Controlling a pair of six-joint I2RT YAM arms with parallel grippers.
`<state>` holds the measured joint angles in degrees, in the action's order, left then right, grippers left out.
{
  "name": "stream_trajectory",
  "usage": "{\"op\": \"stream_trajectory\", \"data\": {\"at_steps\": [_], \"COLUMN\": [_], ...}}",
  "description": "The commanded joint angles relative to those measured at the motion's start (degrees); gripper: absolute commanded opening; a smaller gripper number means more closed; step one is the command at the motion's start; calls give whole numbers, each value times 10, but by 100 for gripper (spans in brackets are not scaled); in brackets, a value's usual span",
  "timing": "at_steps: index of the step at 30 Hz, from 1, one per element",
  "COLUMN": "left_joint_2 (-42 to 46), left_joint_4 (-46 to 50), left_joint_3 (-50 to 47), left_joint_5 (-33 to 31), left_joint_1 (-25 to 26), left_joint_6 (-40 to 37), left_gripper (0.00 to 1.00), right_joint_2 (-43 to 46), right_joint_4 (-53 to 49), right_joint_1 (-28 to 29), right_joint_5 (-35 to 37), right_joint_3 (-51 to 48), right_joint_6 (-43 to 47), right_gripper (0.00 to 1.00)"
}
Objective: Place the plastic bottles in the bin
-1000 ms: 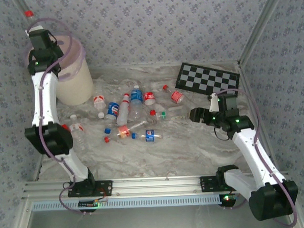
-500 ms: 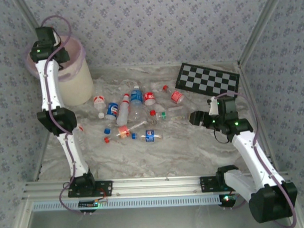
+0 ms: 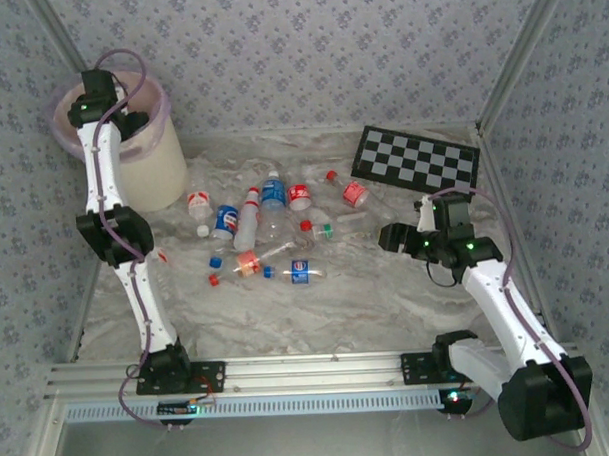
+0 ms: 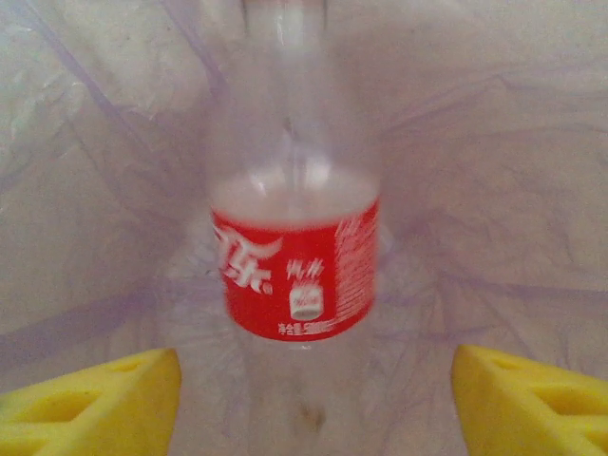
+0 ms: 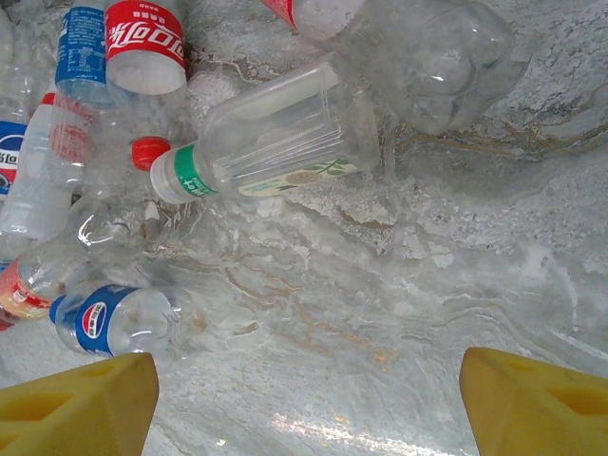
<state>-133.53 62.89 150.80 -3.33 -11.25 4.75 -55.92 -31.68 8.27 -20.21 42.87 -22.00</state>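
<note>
Patterned wallpaper encloses a marbled table [image 3: 387,305].

Overhead view: the bin [image 3: 148,178] stands at the far left corner, with the left gripper [image 3: 126,124] inside its mouth. Loose bottles [image 3: 273,192] lie mid-table, and the right gripper [image 3: 390,235] is near them.

Left wrist view: the fingers [image 4: 95,399] are spread wide. A red-label bottle [image 4: 294,275] sits between them, touching neither, with the bag liner [image 4: 494,142] behind.

Right wrist view: the right fingers [image 5: 76,404] are wide with nothing between them. A green-banded bottle [image 5: 275,133] lies ahead.

Recommendation: hold the left jaws wide over the bin until the bottle drops clear. Then lift straight up, avoiding the liner.
</note>
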Motion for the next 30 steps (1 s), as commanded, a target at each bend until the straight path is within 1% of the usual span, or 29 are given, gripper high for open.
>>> {"op": "stream_trajectory", "data": {"at_steps": [1, 6, 8, 11, 13, 15, 17, 20, 22, 24, 26, 28, 29, 30], "left_joint_2": [12, 35, 48, 79, 104, 125, 141, 160, 181, 202, 225, 265, 289, 327], "left_joint_4": [7, 7, 7, 6, 0, -11, -12, -1, 0, 1, 5, 6, -3, -30], "left_joint_3": [-2, 0, -1, 0, 0, 1, 12, 31, 28, 27, 23, -9, -35, -88], "left_joint_5": [11, 10, 7, -4, -6, 12, 25, 27, 28, 29, 29, 35, 49, 83], "left_joint_1": [-1, -1, -1, 0, -1, -1, -1, 0, 0, 2, 5, 16, 21, 29], "left_joint_6": [-9, -17, -22, -29, -35, -47, -51, -58, -61, -63, -62, -57, -44, -22], "left_gripper": [85, 98, 100, 100, 100, 100, 100, 100, 100, 100, 100, 100, 100, 100], "right_joint_2": [-2, -7, -9, -10, -5, -6, -19, -50, -77, -103, -130, -157, -167, -178], "right_joint_4": [11, 12, 12, 36, 76, 107, 118, 73, 29, 17, 29, 47, 54, 62], "right_joint_1": [-1, -2, -5, -18, -17, -11, -3, 12, 16, 17, 21, 27, 30, 33], "right_joint_5": [4, 15, 17, 15, 37, 62, 83, 144, 178, 182, 169, 164, 167, 173], "right_joint_3": [-5, -7, -11, -25, -47, -66, -66, -31, -3, 12, 19, 28, 31, 36], "right_joint_6": [-21, -43, -64, -134, -214, -276, -302, -333, -380, -421, -459, -487, -498, -511], "right_gripper": [85, 85, 88, 92, 97, 96, 96, 96, 97, 97, 96, 95, 94, 94]}}
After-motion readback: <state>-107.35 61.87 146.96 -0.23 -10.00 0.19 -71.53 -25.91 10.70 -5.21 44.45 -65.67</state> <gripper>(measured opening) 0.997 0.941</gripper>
